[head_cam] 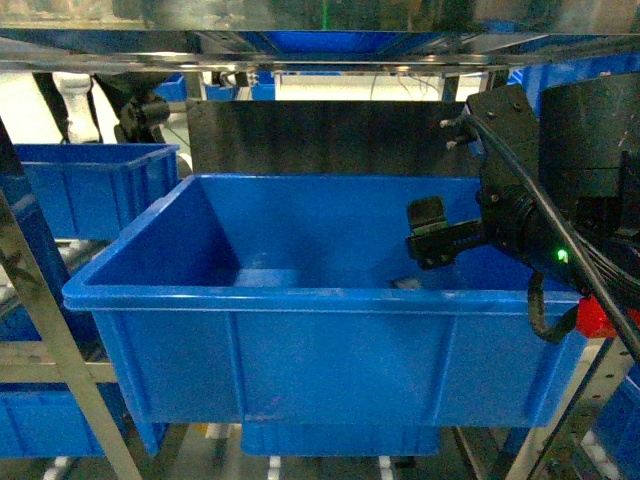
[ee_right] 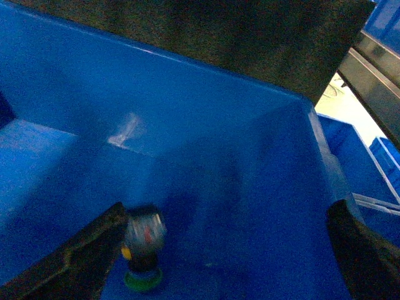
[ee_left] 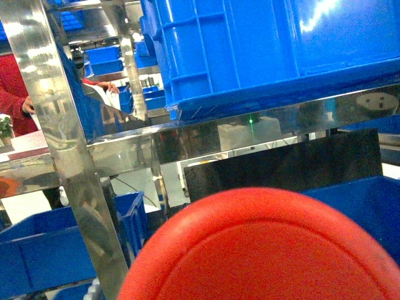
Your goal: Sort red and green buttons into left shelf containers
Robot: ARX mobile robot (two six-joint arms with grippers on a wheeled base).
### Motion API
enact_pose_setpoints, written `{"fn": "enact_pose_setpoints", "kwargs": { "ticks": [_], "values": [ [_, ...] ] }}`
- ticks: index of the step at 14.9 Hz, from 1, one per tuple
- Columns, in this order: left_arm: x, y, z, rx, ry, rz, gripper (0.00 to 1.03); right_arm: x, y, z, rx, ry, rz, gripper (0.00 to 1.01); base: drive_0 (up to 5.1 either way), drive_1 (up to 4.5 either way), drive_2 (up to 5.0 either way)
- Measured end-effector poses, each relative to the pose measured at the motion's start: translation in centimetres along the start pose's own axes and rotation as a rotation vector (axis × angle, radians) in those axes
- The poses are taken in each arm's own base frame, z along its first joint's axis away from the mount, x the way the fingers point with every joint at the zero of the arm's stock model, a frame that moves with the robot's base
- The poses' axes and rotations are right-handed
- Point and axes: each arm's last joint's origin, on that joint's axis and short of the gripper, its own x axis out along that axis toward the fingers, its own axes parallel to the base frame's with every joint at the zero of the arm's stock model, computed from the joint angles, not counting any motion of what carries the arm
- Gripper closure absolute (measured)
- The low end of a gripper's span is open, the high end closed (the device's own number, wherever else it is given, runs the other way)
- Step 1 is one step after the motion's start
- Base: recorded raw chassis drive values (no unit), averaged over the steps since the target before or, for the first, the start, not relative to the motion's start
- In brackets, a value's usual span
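In the big blue bin point(head_cam: 300, 370) the green button point(ee_right: 143, 250) lies upside down under the wide open right hand point(head_cam: 432, 240), so green looks done, while the red button point(ee_left: 269, 250) sits close against the left camera, its hand hidden, so I cannot tell its grip.

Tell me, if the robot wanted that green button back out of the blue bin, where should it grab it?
Probably by the grey-black body, coming straight down from above. The green button seems to stand cap-down on the floor of the blue bin with its body pointing up, so the body's sides are free to pinch. The picture is blurred, so that's tentative.
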Motion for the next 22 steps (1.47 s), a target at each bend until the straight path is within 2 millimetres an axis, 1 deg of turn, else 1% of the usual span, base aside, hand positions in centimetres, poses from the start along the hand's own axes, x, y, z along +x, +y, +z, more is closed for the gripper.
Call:
{"fn": "enact_pose_setpoints", "kwargs": {
  "ticks": [1,2,6,7,8,9,10,11,12,15,17,20,21,22],
  "values": [
    [0.0,0.0,0.0,0.000,0.000,0.000,0.78,0.0,0.0,0.0,0.000,0.000,0.000,0.01,0.0,0.00,0.0],
    [0.0,0.0,0.0,0.000,0.000,0.000,0.78,0.0,0.0,0.0,0.000,0.000,0.000,0.04,0.0,0.00,0.0],
    [0.0,0.0,0.0,0.000,0.000,0.000,0.78,-0.1,0.0,0.1,0.006,-0.020,-0.001,0.03,0.0,0.00,0.0],
    [0.0,0.0,0.0,0.000,0.000,0.000,0.78,-0.9,-0.1,0.0,0.009,-0.025,0.005,0.03,0.0,0.00,0.0],
    [0.0,0.0,0.0,0.000,0.000,0.000,0.78,-2.5,-0.1,0.1,0.021,-0.032,0.045,0.03,0.0,0.00,0.0],
    [0.0,0.0,0.0,0.000,0.000,0.000,0.78,-4.0,-0.1,0.7,0.031,-0.057,0.064,0.03,0.0,0.00,0.0],
    [0.0,0.0,0.0,0.000,0.000,0.000,0.78,-5.0,-0.1,1.2,0.043,-0.076,0.085,0.03,0.0,0.00,0.0],
    [0.0,0.0,0.0,0.000,0.000,0.000,0.78,-6.7,-0.1,1.9,0.062,-0.108,0.104,0.03,0.0,0.00,0.0],
    [0.0,0.0,0.0,0.000,0.000,0.000,0.78,-8.5,-0.3,2.1,0.080,-0.135,0.116,0.03,0.0,0.00,0.0],
    [0.0,0.0,0.0,0.000,0.000,0.000,0.78,-13.0,-1.3,1.0,0.134,-0.128,0.110,0.03,0.0,0.00,0.0],
    [0.0,0.0,0.0,0.000,0.000,-0.001,0.78,-16.0,-2.8,0.1,0.186,-0.117,0.074,0.03,0.0,0.00,0.0],
    [0.0,0.0,0.0,0.000,0.000,0.000,0.78,-19.3,-4.5,-1.0,0.228,-0.100,0.079,0.03,0.0,0.00,0.0],
    [0.0,0.0,0.0,0.000,0.000,0.000,0.78,-19.9,-4.7,-0.9,0.229,-0.099,0.091,0.03,0.0,0.00,0.0],
    [0.0,0.0,0.0,0.000,0.000,0.000,0.78,-20.9,-5.1,-0.4,0.233,-0.129,0.113,0.03,0.0,0.00,0.0]
  ]
}}
